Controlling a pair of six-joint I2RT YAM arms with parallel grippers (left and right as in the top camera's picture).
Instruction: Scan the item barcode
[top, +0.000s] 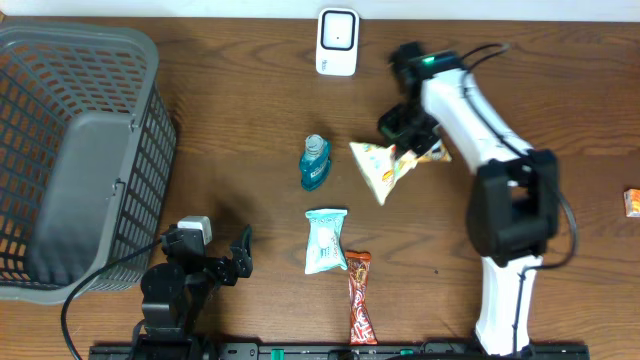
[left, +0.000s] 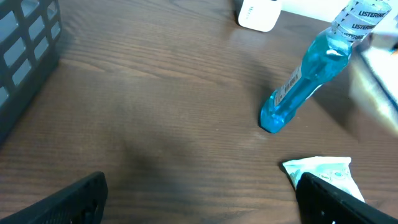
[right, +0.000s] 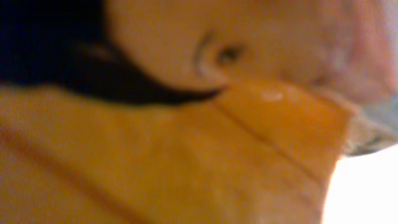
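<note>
Right gripper (top: 418, 148) clenched on the middle of the snack bag (top: 378, 165), mid-table, below the barcode scanner (top: 337, 42). Left gripper (top: 232, 262) released, idle. Risk: mid-bag pinch may slip on lifting, or bag swings, hiding barcode

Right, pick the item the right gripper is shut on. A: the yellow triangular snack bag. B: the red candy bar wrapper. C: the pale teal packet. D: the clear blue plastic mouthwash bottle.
A: in the overhead view the right gripper is shut on the middle of the yellow triangular snack bag, and orange packaging fills the right wrist view.
</note>
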